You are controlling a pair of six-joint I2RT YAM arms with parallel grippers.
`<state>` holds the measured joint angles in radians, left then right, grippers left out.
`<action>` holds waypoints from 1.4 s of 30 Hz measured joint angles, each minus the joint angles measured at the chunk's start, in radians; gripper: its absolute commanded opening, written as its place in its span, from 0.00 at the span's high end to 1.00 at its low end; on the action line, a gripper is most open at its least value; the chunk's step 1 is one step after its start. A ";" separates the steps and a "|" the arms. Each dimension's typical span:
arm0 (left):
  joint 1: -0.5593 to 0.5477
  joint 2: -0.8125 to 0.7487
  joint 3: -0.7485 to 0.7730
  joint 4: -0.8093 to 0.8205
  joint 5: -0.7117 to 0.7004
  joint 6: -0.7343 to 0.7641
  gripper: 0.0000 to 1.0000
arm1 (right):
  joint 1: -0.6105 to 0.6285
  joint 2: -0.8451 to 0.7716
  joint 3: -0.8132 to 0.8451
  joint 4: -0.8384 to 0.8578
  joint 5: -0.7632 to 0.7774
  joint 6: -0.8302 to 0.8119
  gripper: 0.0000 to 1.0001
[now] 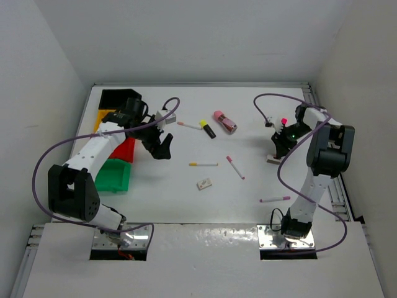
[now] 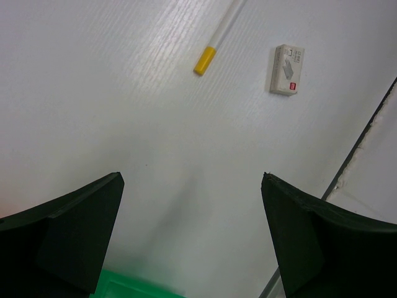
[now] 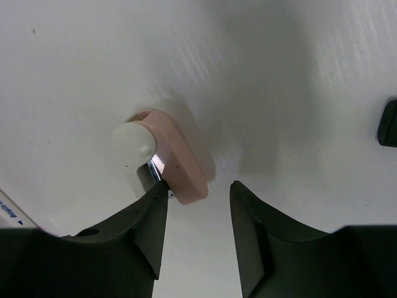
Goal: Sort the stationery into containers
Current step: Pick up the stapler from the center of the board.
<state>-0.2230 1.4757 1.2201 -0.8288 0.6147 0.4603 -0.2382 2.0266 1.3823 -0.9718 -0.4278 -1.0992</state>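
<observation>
White, faintly grained board makes up the table (image 1: pixel 161 205), shut in by plain white walls (image 1: pixel 186 37). Down its left side run the black bin (image 1: pixel 116 98), yellow bin (image 1: pixel 104 118), red bin (image 1: pixel 127 150) and green bin (image 1: pixel 115 175) (black farthest back). A yellow-tipped pen (image 1: pixel 203 164) and an eraser (image 1: pixel 204 184) lie mid-table. The left gripper (image 1: pixel 164 148) hangs near the red bin, its fingers spread wide and empty. Near the right edge, the right gripper (image 1: pixel 278 151) sits low with its jaws partly apart, and a pale pink item (image 3: pixel 173 155) lies against one fingertip (image 3: pixel 158 198).
</observation>
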 measured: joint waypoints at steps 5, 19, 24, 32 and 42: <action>0.000 0.010 0.000 0.002 0.003 0.003 0.00 | 0.000 0.021 0.027 -0.022 -0.001 -0.002 0.58; 0.022 0.031 0.000 0.007 0.052 0.029 0.00 | 0.012 0.031 0.014 -0.091 -0.003 -0.039 0.80; 0.029 0.029 0.000 0.008 0.091 0.037 0.00 | 0.016 0.030 0.013 -0.125 -0.011 -0.038 0.98; 0.055 0.000 -0.021 0.043 0.184 -0.016 0.00 | 0.104 -0.104 -0.062 -0.100 -0.055 -0.005 1.00; 0.069 -0.073 -0.032 0.212 0.235 -0.320 0.00 | 0.331 -0.388 -0.070 0.039 -0.127 0.105 1.00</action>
<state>-0.1539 1.4029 1.1881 -0.6163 0.8494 0.1406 0.0929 1.6382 1.3121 -0.9333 -0.5549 -0.9947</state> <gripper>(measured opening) 0.998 0.112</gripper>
